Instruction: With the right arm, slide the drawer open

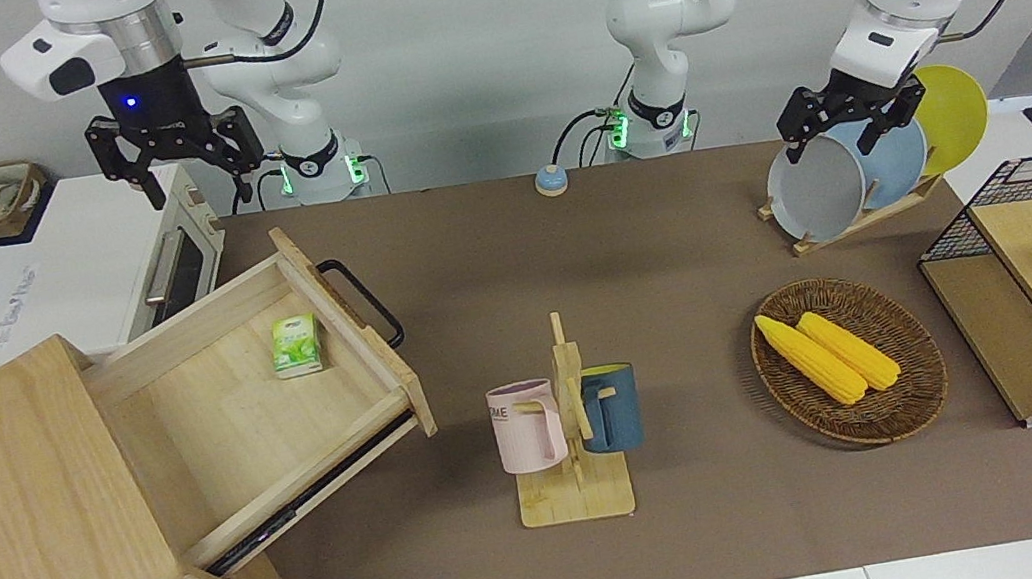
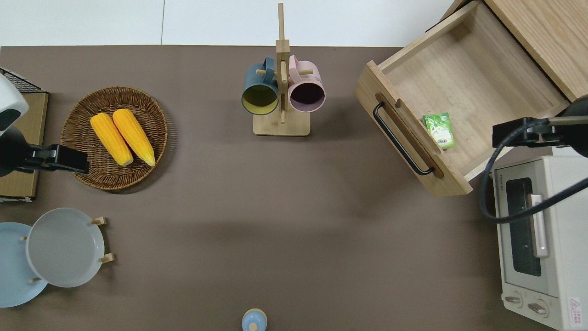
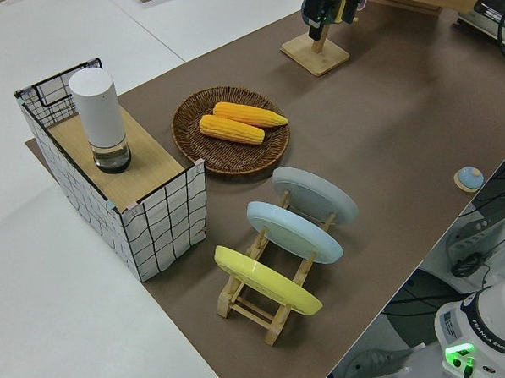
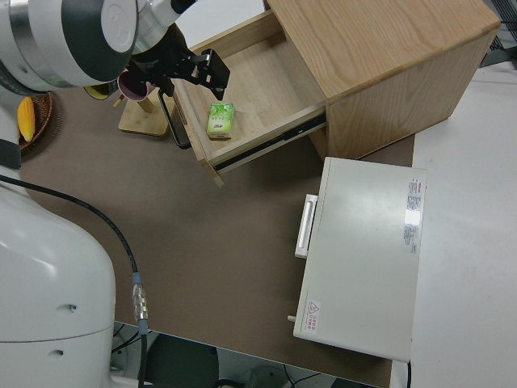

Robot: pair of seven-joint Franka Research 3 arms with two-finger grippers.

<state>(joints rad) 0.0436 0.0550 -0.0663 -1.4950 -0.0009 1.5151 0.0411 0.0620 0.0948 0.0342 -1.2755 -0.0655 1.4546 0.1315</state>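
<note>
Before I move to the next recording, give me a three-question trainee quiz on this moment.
1. True or false: the drawer stands pulled out of the cabinet.
2. What lies in the drawer? A) a corn cob B) a small green carton C) a mug
3. Fill in: the right gripper holds ____, well clear of the black handle.

Key: 1 true; 2 B; 3 nothing. The fingers are spread with nothing between them, and the carton lies nearer to the robots than most of the drawer floor, close beside the front panel.
</note>
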